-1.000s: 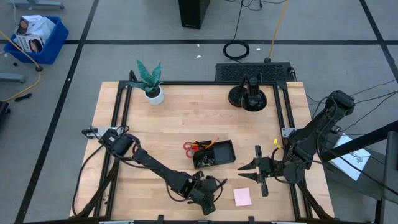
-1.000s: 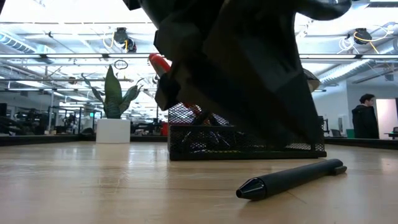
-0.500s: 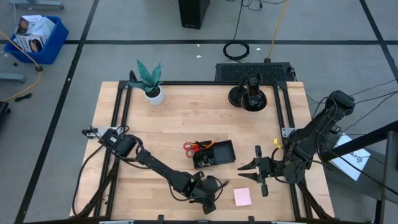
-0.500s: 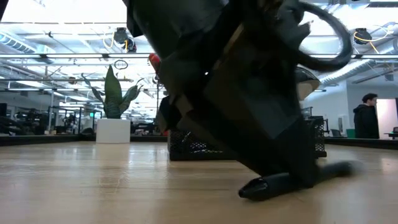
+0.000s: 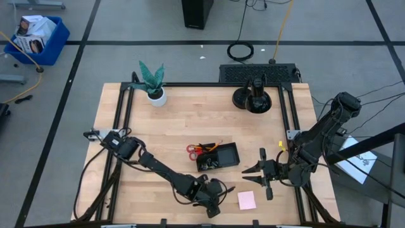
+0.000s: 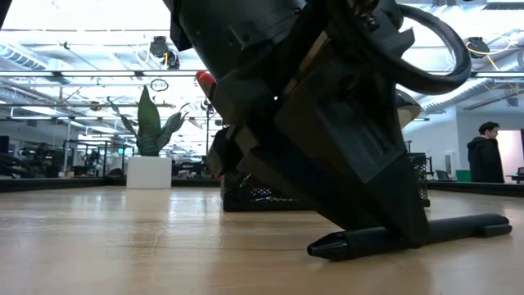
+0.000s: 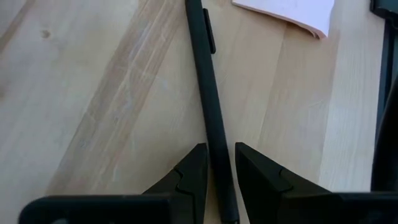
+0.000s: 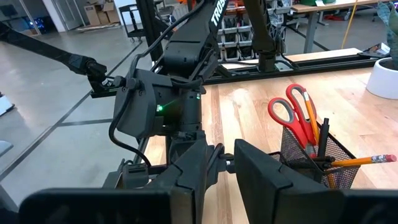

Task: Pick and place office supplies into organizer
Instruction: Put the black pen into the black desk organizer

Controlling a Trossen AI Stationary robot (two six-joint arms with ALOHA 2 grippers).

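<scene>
Your left wrist view gives what the overhead cannot: the slim black pen (image 7: 208,93) lies flat on the wood and runs straight between the left gripper (image 7: 216,163) fingers, one finger on each side, close against the barrel but not visibly clamped. Jaws narrow, bracketing the pen. The pink sticky-note pad (image 7: 289,14) lies just beyond the pen's far end.

The low view confirms it: the left gripper (image 6: 385,233) is down at the tabletop over the pen (image 6: 409,235), which rests on the table.

From above, your left arm reaches low across the table, wrist at about 6 o'clock, with the pad (image 5: 246,200) just beside it.

The organizer (image 5: 217,156) sits mid-table, red-handled scissors (image 5: 195,149) and orange pencils (image 5: 209,146) standing in it.

At 4 o'clock your right gripper (image 5: 253,175) hovers, arm folded in from the table's edge. Its fingers (image 8: 196,165) stand slightly parted, holding nothing.
</scene>
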